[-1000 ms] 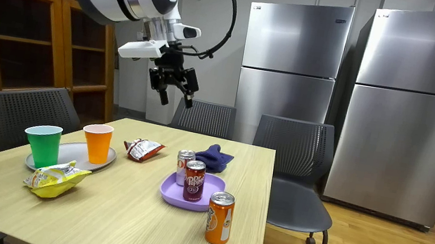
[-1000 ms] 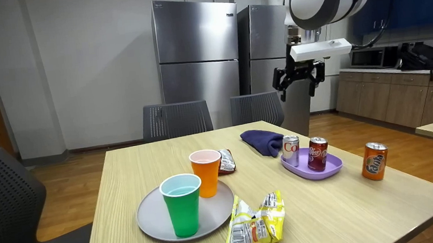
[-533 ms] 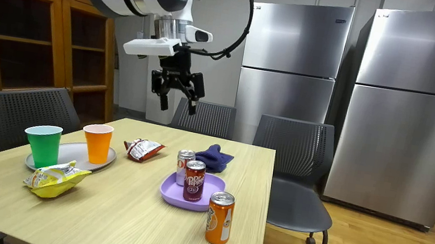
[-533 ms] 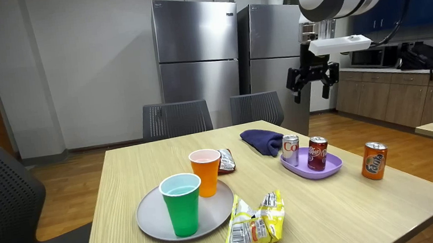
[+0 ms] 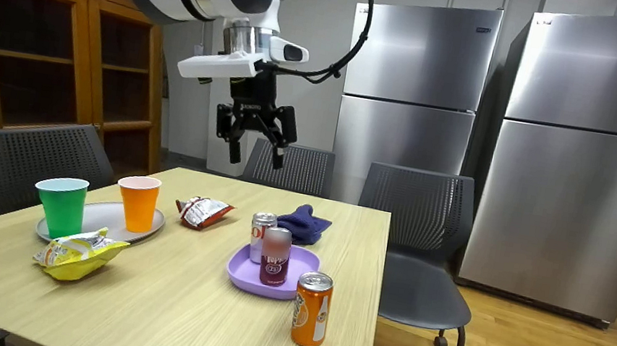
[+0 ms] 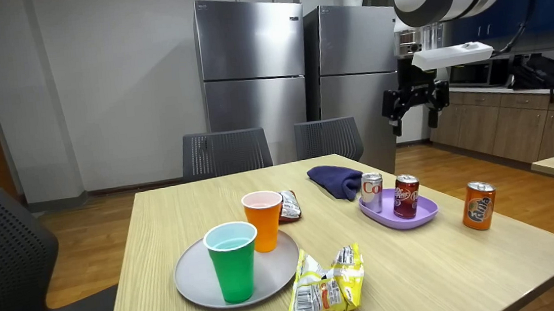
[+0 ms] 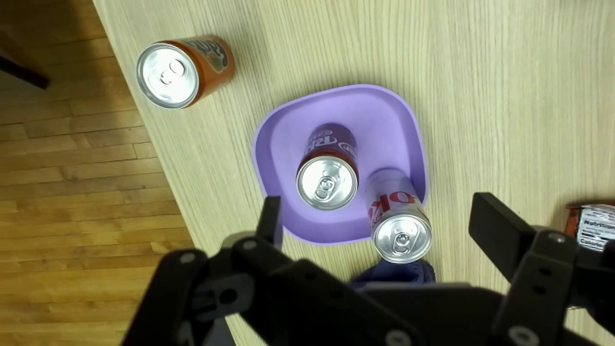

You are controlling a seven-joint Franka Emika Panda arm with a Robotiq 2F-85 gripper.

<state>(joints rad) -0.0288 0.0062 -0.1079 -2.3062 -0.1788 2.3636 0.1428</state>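
Wrist view: a pale wooden table (image 7: 504, 96) is being shown from above, bordered by a plank floor (image 7: 86, 192); in both exterior views it is being backed by dark chairs (image 6: 226, 153) and steel fridges (image 6: 257, 106). A dark red can (image 7: 329, 166) and a silver can (image 7: 399, 216) are being carried by a purple tray (image 7: 379, 110), both being seen upright, tops facing up and long axes vertical. The gripper (image 5: 257, 156) is being held well above the cans, its fingers being spread wide apart. Toward a blue cloth (image 6: 336, 181), the dark red can is being closely flanked by the silver one; off the tray, near the table edge, an orange can (image 7: 187, 72) is being seen. Farther off, a red snack bag (image 5: 204, 213), a yellow snack bag (image 6: 328, 288) and a plate (image 6: 195, 280) with a green cup (image 6: 234, 266) and an orange cup (image 6: 264, 222) are being shown.
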